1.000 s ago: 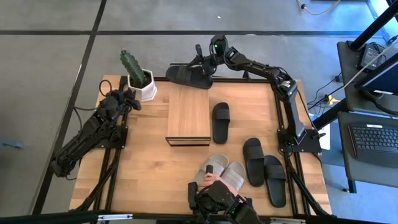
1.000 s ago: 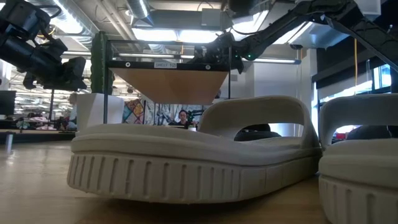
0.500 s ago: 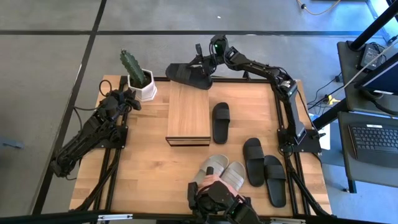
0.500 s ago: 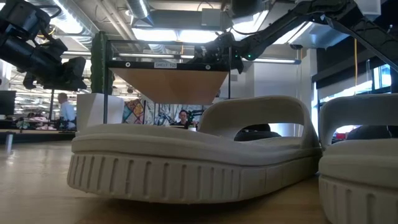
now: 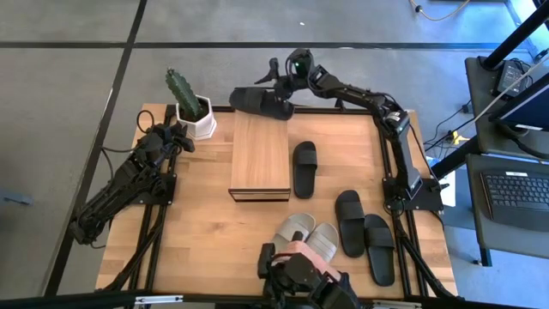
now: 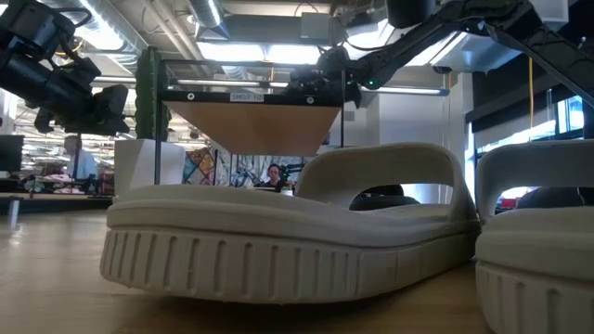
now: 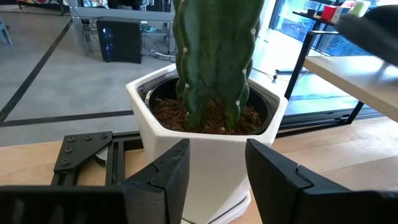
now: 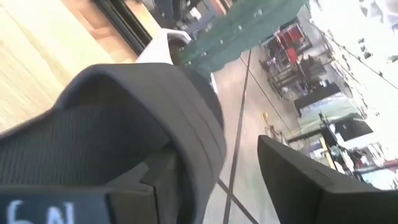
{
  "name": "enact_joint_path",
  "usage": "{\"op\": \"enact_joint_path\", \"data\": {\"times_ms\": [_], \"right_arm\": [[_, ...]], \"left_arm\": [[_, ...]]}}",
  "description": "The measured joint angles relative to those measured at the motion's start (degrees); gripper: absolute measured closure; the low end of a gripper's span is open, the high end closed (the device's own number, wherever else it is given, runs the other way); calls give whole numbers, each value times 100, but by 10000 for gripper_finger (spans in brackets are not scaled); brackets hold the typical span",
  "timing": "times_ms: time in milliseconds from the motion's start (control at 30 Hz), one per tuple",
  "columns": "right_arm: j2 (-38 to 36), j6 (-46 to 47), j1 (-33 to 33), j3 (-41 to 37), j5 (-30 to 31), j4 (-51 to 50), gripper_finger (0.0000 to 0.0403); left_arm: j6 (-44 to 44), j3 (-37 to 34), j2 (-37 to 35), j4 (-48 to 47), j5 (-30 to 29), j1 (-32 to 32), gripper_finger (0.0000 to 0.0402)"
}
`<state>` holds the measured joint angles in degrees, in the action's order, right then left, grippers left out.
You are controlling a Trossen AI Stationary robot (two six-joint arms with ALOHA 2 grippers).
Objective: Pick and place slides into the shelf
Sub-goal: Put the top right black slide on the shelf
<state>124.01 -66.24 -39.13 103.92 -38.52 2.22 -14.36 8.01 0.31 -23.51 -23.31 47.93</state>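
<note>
At the far edge of the table (image 5: 206, 227), the right hand (image 5: 280, 75) reaches out past the rim to a black slide (image 5: 260, 102) that lies across the far end of the shelf (image 5: 259, 157), partly overhanging the table's edge. In the right wrist view the slide's wide strap (image 8: 155, 118) fills the foreground with one dark finger (image 8: 298, 180) standing clear of it, so the hand looks open and is no longer clamped on the strap.

The shelf sits near the middle of the table, its light wood plank top bare. Just beside it on the right lies a second black slide (image 5: 304, 168). A black pair (image 5: 364, 230) lies farther toward the right front, and a grey-beige pair (image 5: 307, 240) rests at the front edge, filling the low view (image 6: 288, 232).

The left hand (image 7: 214, 171) waits at the table's far left corner, its fingers spread apart, pointed at the white pot (image 7: 205, 149) holding a green cactus (image 5: 182, 93). A person (image 6: 79, 158) shows in the room behind.
</note>
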Motion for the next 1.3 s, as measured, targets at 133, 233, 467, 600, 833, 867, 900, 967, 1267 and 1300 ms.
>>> {"op": "enact_joint_path", "data": {"times_ms": [133, 233, 467, 600, 833, 867, 900, 967, 1267, 1300], "right_arm": [[0, 2, 53, 0, 57, -20, 197], [0, 2, 102, 0, 59, -34, 196], [0, 9, 160, 0, 231, -188, 196], [0, 2, 164, 0, 410, -323, 196], [-18, 155, 185, 2, 557, -422, 196], [-30, 162, 192, 2, 607, -454, 196], [-64, 166, 195, 2, 658, -533, 196], [-115, 165, 212, 2, 703, -720, 196], [-328, 419, 232, 2, 930, -1464, 196], [-332, 432, 232, 2, 1013, -1483, 196]], "left_arm": [[-1, -2, 1, 0, 0, 1, 254], [1, -1, 1, 0, 0, 0, 254], [1, -1, 1, 0, 0, 1, 254], [1, -2, 0, 0, 0, -1, 254], [1, -1, -1, 0, 0, -1, 254], [1, 0, 0, 0, 0, 0, 254], [1, -1, -1, -2, 0, 0, 254], [1, 0, 1, -2, -2, 1, 254], [1, 0, 5, -8, -33, -1, 254], [4, 0, 5, -9, -33, -1, 254]]}}
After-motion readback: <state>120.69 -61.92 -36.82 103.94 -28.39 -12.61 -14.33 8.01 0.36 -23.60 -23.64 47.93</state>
